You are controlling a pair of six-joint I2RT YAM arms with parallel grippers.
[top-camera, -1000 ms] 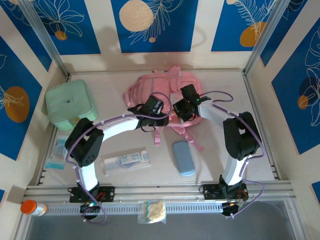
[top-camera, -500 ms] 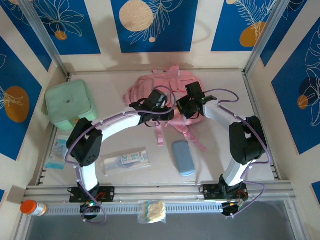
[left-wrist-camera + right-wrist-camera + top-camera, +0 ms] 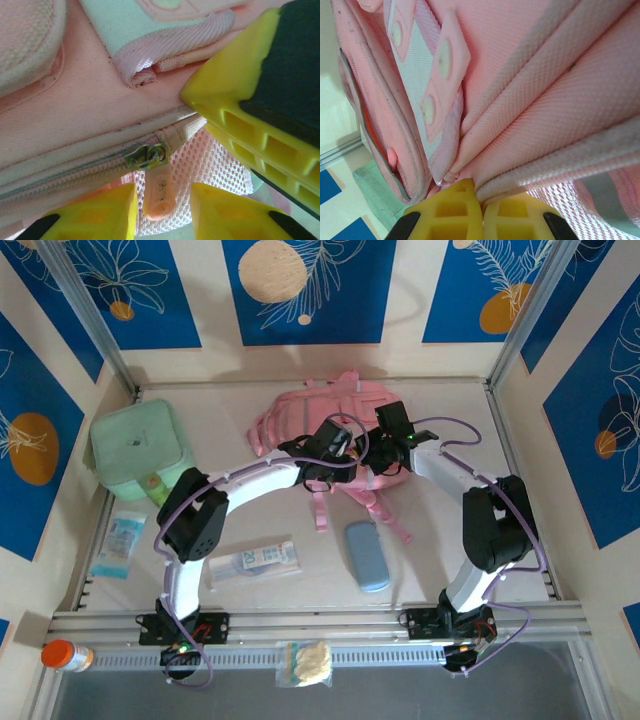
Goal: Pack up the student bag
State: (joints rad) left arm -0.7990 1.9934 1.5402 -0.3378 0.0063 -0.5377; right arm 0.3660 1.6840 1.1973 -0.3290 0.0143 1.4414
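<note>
The student bag [image 3: 300, 415], a soft pink backpack, lies at the back middle of the table with its straps [image 3: 318, 508] trailing toward me. My left gripper [image 3: 335, 448] is over its front edge. In the left wrist view that gripper [image 3: 162, 200] is open, and the peach-orange zip pull [image 3: 159, 192] hangs from the slider [image 3: 146, 156] between its yellow fingers [image 3: 100, 212] with a gap on each side. My right gripper [image 3: 388, 440] is beside it, and in the right wrist view it [image 3: 481, 192] is shut on a fold of the bag's pink fabric [image 3: 545, 100].
A mint-green lidded case [image 3: 140, 448] stands at the left. On the near table lie a blue pouch [image 3: 367, 555], a clear packet with a tube [image 3: 250, 562] and a flat packet [image 3: 118, 545]. An orange-capped bottle [image 3: 60, 653] and a snack bag [image 3: 305, 662] sit on the front rail.
The left gripper has moved to the right, and the right gripper has risen a little. The left gripper's fingers have drawn closer together around the zip pull.
</note>
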